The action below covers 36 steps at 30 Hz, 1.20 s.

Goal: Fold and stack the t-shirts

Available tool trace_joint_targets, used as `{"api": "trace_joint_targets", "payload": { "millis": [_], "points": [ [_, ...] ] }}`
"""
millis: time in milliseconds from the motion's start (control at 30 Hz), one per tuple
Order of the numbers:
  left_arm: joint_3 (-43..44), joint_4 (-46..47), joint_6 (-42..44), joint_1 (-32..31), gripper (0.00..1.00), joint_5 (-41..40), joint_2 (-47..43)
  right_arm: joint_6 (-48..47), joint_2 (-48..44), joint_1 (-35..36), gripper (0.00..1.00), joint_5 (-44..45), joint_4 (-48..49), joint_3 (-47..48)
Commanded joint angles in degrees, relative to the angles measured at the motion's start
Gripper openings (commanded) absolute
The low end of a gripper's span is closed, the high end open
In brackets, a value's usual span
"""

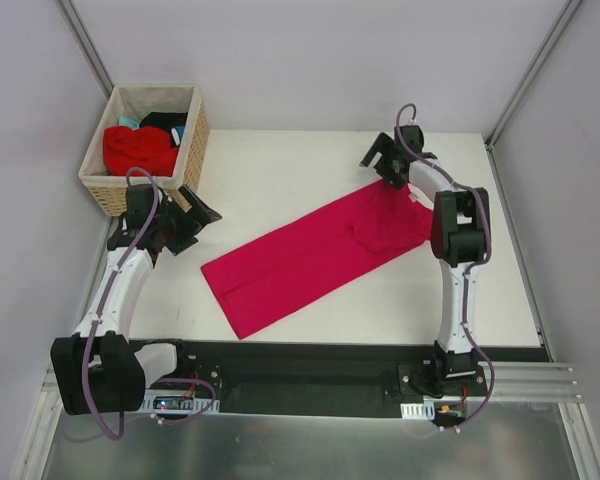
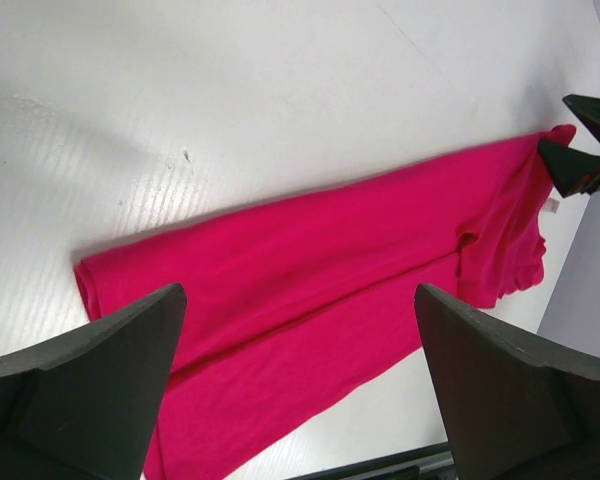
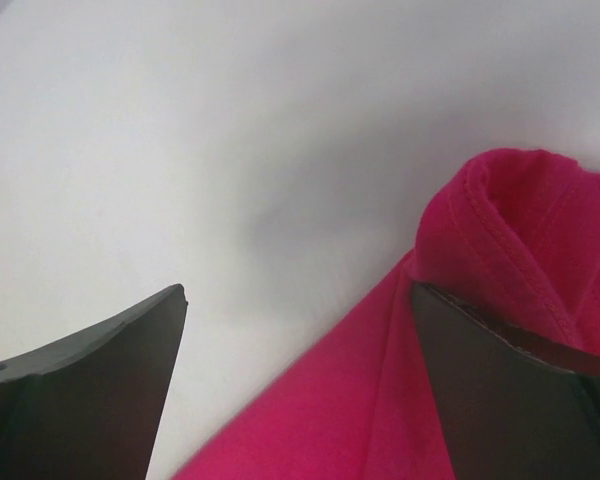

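Note:
A crimson-pink t-shirt (image 1: pixel 315 258) lies folded lengthwise into a long strip. It runs diagonally across the white table from near left to far right. My left gripper (image 1: pixel 202 212) is open and empty, hovering off the strip's near-left end; its view looks down on the shirt (image 2: pixel 320 270). My right gripper (image 1: pixel 380 165) is open at the strip's far-right end. There a raised fold of cloth (image 3: pixel 510 230) rests against its right finger (image 3: pixel 500 400). That gripper also shows in the left wrist view (image 2: pixel 580 140). A small pale label (image 2: pixel 552 205) shows near that end.
A woven wicker basket (image 1: pixel 195 150) stands at the far left corner of the table (image 1: pixel 280 170), close behind my left gripper. It holds a brighter red tee (image 1: pixel 138 150), a black one (image 1: pixel 165 122) and a teal one (image 1: pixel 128 122). Grey walls enclose the table.

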Motion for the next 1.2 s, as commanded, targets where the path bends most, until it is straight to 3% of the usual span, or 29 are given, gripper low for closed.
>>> {"api": "trace_joint_targets", "payload": {
  "millis": [0,133,300,433,533,733,933,1167],
  "points": [
    [1.1,1.5,1.9,1.1,0.99,2.3,1.3,-0.5,6.3,2.3,0.97,-2.2,-6.4,11.6],
    [1.8,2.3,0.9,1.4,0.99,5.1,1.4,-2.4,3.1,2.4,0.97,-1.1,-7.6,13.0],
    [5.0,7.9,0.7,-0.4,0.99,21.0,3.8,-5.7,-16.4,2.7,0.97,3.3,-5.5,1.1],
    [7.9,7.9,3.2,-8.8,0.99,25.8,3.8,-6.6,-30.7,2.9,0.97,5.1,-6.2,-8.6],
    [6.6,7.7,1.1,-14.2,0.99,25.0,2.8,-6.2,-40.4,3.6,0.97,5.7,-7.7,-16.2],
    [-7.8,7.6,-2.0,-15.6,0.99,22.6,-3.4,-8.2,-53.4,7.3,0.97,9.0,-10.6,-26.7],
    [-17.8,7.1,-5.5,-15.9,0.99,21.1,-8.8,-9.0,-58.7,8.8,0.96,9.8,-12.0,-31.7],
    [-23.3,6.1,-6.6,-16.3,0.99,19.2,-10.0,-8.9,-60.8,9.7,0.96,10.3,-12.9,-33.3]
  ]
}}
